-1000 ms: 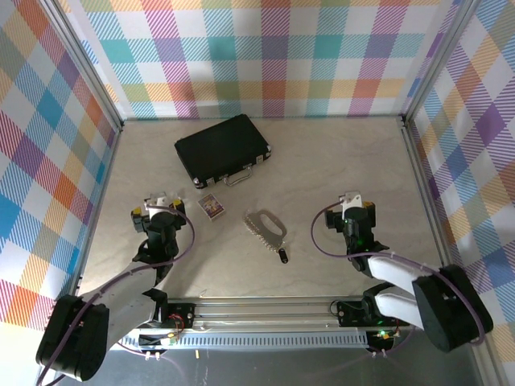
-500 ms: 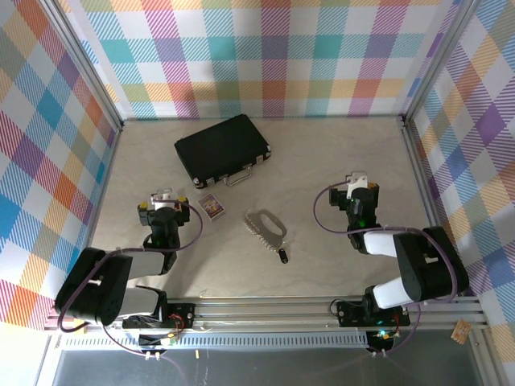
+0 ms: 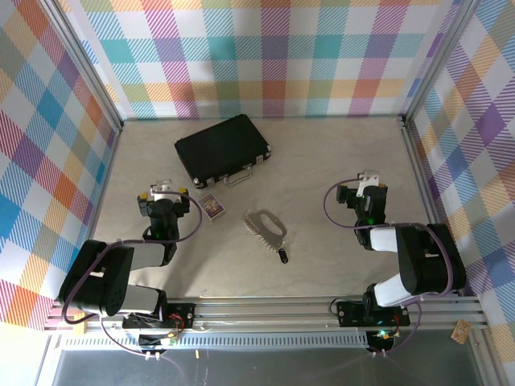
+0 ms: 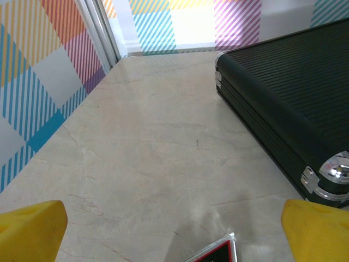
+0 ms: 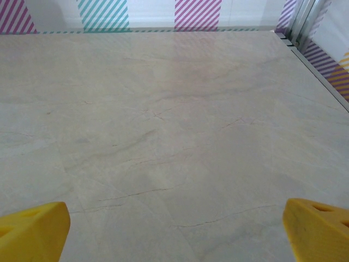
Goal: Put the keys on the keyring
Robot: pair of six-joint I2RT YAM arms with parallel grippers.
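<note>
black case (image 3: 223, 149) lies shut, contents hidden; left gripper (image 3: 163, 190) and right gripper (image 3: 369, 178) both spread wide.

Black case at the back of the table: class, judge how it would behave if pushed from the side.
The black case lies flat and low on the table, so it would probably slide rather than tip. Its ribbed shell and metal corners suggest it is stiff.

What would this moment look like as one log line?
left gripper: open | right gripper: open | keys: on table, untouched
</note>
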